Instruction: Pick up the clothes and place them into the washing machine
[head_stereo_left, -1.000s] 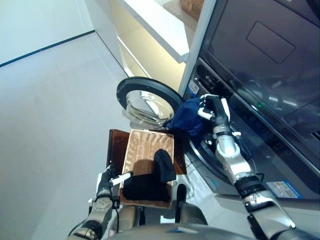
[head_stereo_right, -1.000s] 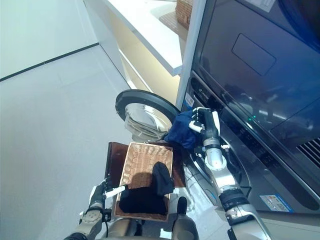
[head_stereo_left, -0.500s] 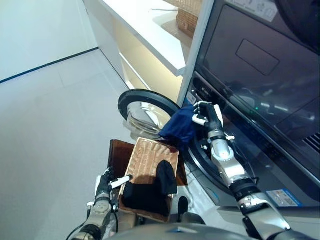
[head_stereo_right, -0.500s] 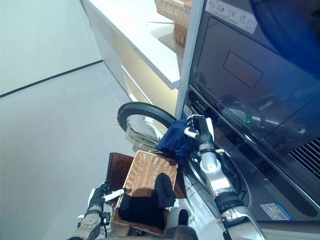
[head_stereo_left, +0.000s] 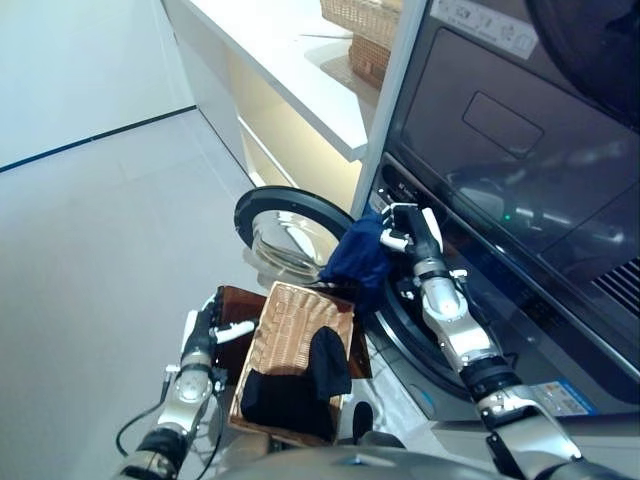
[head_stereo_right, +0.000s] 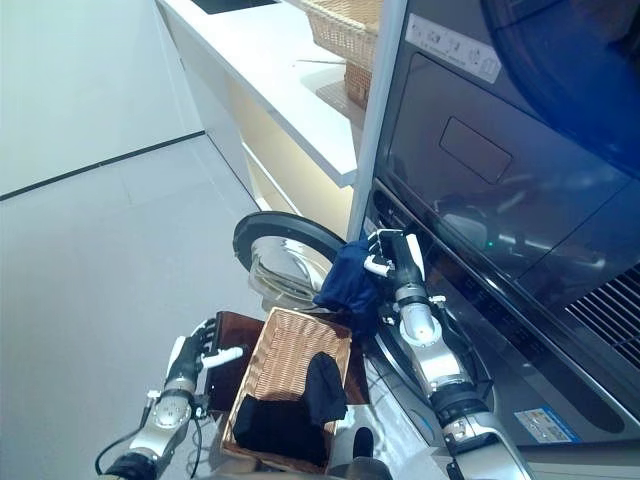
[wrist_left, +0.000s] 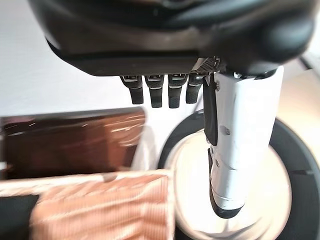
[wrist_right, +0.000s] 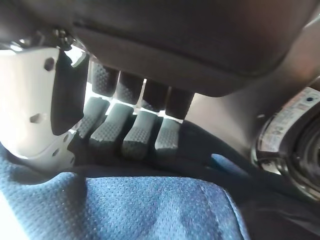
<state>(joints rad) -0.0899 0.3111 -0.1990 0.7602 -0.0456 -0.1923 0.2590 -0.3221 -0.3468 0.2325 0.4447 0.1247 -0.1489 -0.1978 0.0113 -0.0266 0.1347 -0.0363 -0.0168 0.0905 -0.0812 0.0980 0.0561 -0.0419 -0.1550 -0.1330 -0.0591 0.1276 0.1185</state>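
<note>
1. Clutching a blue garment (head_stereo_left: 356, 258) in curled fingers, the robot's right hand (head_stereo_left: 409, 229) holds it at the washing machine (head_stereo_left: 520, 200) opening, beside the swung-open round door (head_stereo_left: 290, 215).
2. Dark clothes (head_stereo_left: 293, 385) lie in a wicker basket (head_stereo_left: 290, 330) on a brown stool (head_stereo_left: 237, 305).
3. Its left hand (head_stereo_left: 204, 329), fingers relaxed and empty, hovers by the basket's edge.

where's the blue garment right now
The blue garment is clutched in the right hand, held at the washing machine opening just beyond the wicker basket, beside the open round door.
</note>
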